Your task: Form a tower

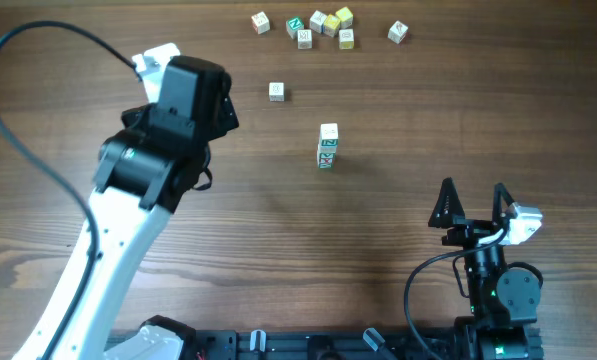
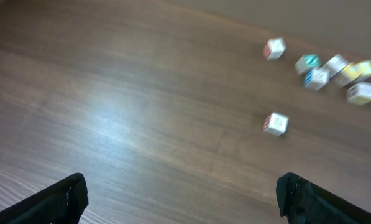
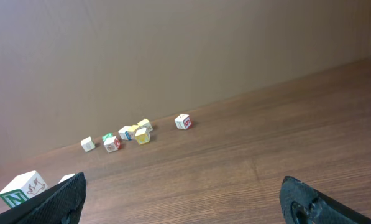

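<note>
The tower [image 1: 327, 146] stands as a short, one-cube-wide column of whitish letter cubes in the middle of the table. Its top cube [image 3: 23, 188], marked with a green N, shows at the lower left of the right wrist view. My right gripper [image 1: 472, 200] is open near the front right, well apart from the tower, with bare wood between its fingers [image 3: 182, 202]. My left gripper [image 2: 185, 202] is open over bare wood at the left. In the overhead view its fingers are hidden under the arm [image 1: 178, 110]. The tower does not appear in the left wrist view.
One loose cube [image 1: 276, 91] [image 2: 276, 124] lies behind and left of the tower. Several loose cubes, some yellowish, cluster along the back edge [image 1: 318, 25] [image 2: 334, 68] [image 3: 132, 134], and one more [image 1: 398, 32] lies farther right. A black cable [image 1: 18, 130] loops at the left.
</note>
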